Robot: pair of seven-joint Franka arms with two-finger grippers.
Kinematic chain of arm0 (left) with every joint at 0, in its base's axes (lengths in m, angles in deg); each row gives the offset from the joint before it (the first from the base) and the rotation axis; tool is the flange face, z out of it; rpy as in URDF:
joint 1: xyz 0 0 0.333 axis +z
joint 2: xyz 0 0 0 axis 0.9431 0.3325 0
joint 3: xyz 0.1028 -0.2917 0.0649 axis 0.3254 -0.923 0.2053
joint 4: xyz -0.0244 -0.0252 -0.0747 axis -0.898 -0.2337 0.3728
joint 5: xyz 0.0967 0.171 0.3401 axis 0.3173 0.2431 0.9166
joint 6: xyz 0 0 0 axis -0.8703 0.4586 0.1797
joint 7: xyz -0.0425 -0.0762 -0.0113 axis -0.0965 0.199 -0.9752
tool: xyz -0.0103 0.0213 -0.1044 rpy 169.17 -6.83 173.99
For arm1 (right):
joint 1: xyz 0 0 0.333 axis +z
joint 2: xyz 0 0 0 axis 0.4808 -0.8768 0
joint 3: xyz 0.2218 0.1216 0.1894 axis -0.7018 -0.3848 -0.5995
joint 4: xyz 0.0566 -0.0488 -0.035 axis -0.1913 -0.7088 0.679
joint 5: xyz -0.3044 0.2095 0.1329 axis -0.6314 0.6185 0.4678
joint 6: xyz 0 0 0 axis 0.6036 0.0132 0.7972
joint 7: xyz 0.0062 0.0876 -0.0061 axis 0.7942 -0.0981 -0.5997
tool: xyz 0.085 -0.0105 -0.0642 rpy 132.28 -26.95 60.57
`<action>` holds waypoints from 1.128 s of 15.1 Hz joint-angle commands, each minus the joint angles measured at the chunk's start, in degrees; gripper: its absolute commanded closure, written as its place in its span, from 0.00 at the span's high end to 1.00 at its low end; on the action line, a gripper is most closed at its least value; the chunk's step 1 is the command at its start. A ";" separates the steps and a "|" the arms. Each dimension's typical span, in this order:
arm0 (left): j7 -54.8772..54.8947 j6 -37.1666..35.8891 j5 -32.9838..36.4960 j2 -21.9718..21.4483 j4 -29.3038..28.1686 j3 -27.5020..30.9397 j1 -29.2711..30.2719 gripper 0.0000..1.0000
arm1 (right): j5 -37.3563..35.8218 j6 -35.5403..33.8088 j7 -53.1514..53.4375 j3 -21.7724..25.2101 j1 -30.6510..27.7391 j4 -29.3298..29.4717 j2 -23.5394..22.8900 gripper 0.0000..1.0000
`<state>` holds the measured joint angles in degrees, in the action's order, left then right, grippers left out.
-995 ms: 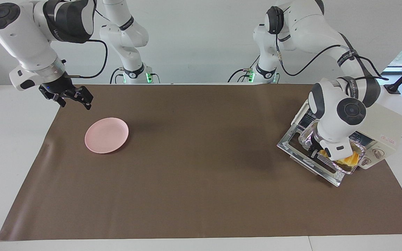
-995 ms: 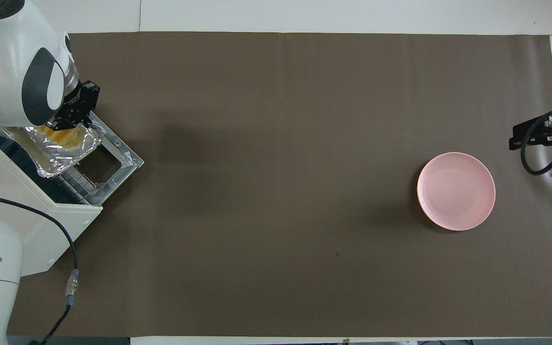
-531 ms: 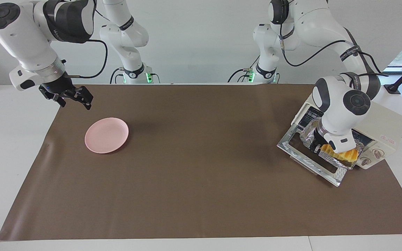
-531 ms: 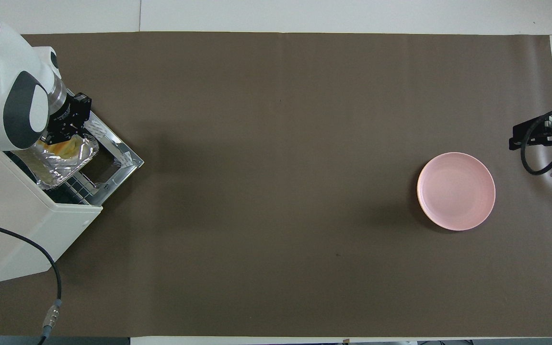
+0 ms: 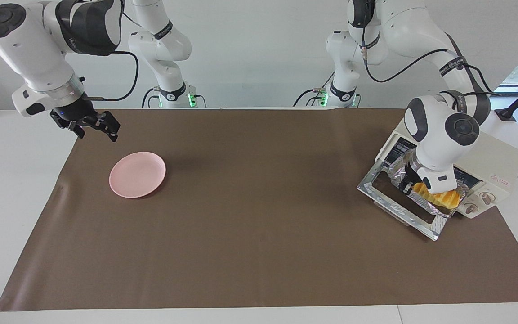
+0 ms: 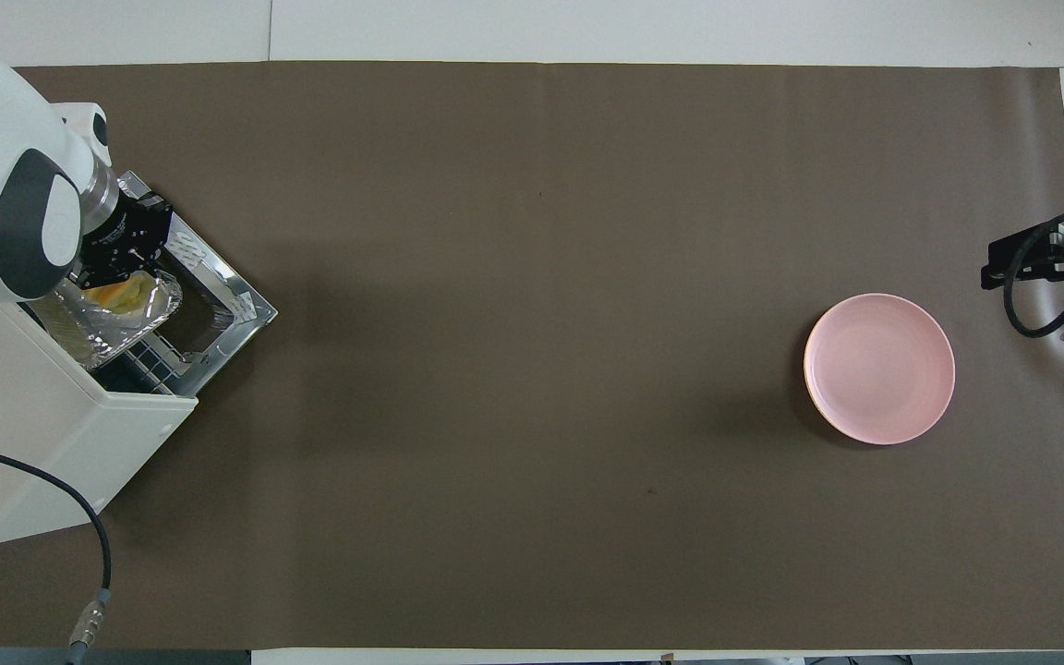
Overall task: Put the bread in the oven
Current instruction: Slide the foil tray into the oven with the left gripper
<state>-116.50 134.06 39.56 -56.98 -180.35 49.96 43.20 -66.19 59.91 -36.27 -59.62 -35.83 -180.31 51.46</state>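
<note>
Bread, facing view: bread (image 5: pixel 443 198) in foil tray (image 5: pixel 439 208) at oven (image 5: pixel 493 166) mouth, over lowered door (image 5: pixel 398 204); left gripper (image 5: pixel 408 187) clamped on tray rim.
Right gripper, facing view: right gripper (image 5: pixel 99 127) spread, waiting near pink plate (image 5: pixel 137 174).
Tray, overhead view: half inside; could snag on rack or tip.

Two glossy white arms with dark grey joint caps, black hands (small, boxy) and looping black cables.
</note>
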 commanded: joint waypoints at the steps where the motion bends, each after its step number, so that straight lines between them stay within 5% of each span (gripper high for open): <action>1: 2.60 0.84 -0.65 -3.77 -2.83 -0.05 1.27 0.00 | 0.98 0.31 0.47 -0.52 -0.64 -1.52 1.36 1.00; 8: 5.42 1.98 -0.48 -5.18 -5.82 0.12 1.72 0.00 | 0.98 0.31 0.47 -0.52 -0.64 -1.52 1.36 1.00; 17: -5.54 4.45 -0.57 -5.97 -7.84 -0.23 -2.31 0.00 | 0.98 0.31 0.47 -0.52 -0.64 -1.52 1.36 1.00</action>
<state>-118.23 137.35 39.39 -60.38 -185.30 49.41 43.31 -66.19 59.91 -36.27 -59.62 -35.83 -180.31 51.46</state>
